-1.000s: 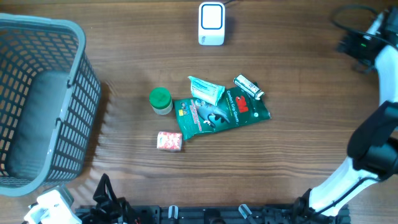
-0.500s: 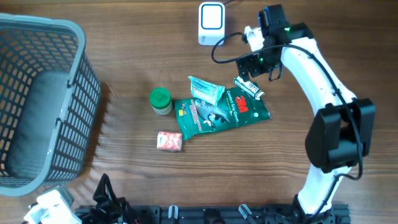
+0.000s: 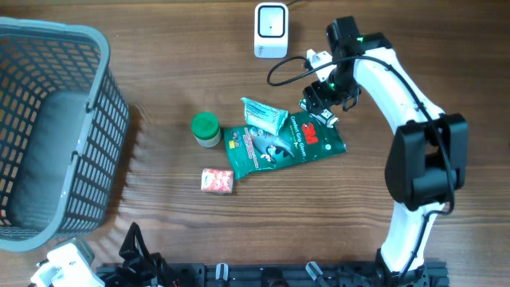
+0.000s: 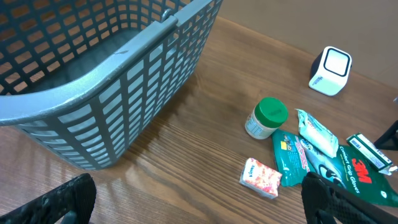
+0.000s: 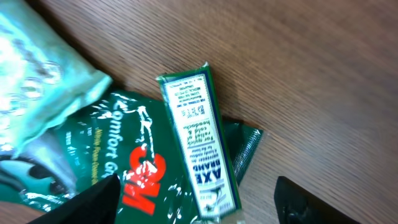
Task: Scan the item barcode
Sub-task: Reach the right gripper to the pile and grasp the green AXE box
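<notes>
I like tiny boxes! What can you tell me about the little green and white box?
The box is a slim cardboard carton, white with green edges and small print reading AXE BRAND. It lies flat and closed, one end on the table, the other on the green packet. The right gripper hovers over it, jaws open, not touching.

- The basket (image 3: 107, 104) is sitting at the left.
- The scanner (image 3: 271, 30) is standing far, centre.
- The jar (image 3: 205, 128) is standing just left of the flat packet (image 3: 283, 143).
- The pouch (image 3: 263, 115) and slim box (image 5: 199, 143) are overlapping that packet's far edge.
- The small packet (image 3: 217, 181) is lying nearer than the jar.
</notes>
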Controlling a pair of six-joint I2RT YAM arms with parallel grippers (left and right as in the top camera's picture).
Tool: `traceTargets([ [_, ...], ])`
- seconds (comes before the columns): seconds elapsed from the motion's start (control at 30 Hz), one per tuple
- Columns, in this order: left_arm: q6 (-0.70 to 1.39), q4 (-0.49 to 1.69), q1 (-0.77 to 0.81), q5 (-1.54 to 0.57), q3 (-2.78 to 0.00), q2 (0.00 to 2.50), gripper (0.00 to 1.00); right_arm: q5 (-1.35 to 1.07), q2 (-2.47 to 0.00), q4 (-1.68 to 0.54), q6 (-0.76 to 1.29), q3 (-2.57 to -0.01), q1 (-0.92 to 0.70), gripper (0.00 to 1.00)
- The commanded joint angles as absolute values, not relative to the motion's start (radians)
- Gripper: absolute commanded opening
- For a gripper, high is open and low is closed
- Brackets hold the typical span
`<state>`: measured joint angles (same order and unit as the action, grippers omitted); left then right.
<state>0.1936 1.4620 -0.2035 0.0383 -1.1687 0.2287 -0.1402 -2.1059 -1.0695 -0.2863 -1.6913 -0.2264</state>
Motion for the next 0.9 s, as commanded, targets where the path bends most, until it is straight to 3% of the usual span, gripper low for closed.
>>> traceTargets([
  [0.0, 0.195, 1.459, -0.21, 0.034, -1.169, 0.224, 1.0, -0.065, -2.228, -1.075, -0.287, -1.693, -0.228, 0.68],
  [0.2, 0.195, 1.459, -0.21, 0.034, -1.169, 0.224, 1.0, -0.056, -2.284, -1.059, -0.284, -1.693, -0.23, 0.37],
  [0.43, 0.195, 1.459, -0.21, 0.034, -1.169, 0.224, 1.0, -0.084, -2.281, -1.073, -0.221, -1.73, -0.23, 0.24],
  [0.8, 0.195, 1.459, -0.21, 0.034, -1.169, 0.224, 1.0, -0.195, -2.133, -1.216, -0.236, -1.882, -0.225, 0.24],
  [0.87, 0.195, 1.459, -0.21, 0.034, -1.169, 0.224, 1.0, -0.197, -2.114, -1.204, -0.255, -1.881, -0.225, 0.29],
])
